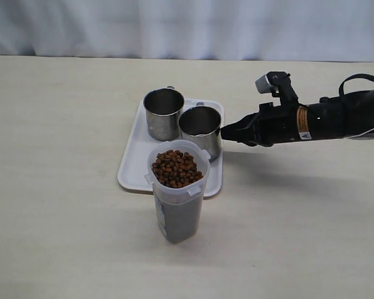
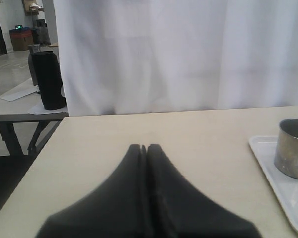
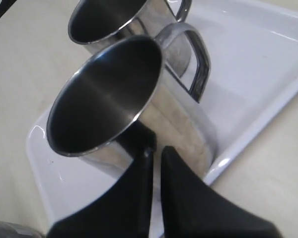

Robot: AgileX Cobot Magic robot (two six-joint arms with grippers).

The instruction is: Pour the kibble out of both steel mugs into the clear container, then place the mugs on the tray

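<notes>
Tabletop (image 1: 62, 205) tray (image 1: 132, 163) holds mug (image 1: 201, 124) just beside right gripper (image 1: 225, 132).

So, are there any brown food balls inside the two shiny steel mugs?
No, both shiny steel mugs look bare inside, and the brown kibble sits in the tall clear plastic container.

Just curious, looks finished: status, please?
Left gripper and right gripper shut, empty. Steel mugs empty, one upright, one tilted on tray. Kibble in clear container. Nothing in the way.
</notes>
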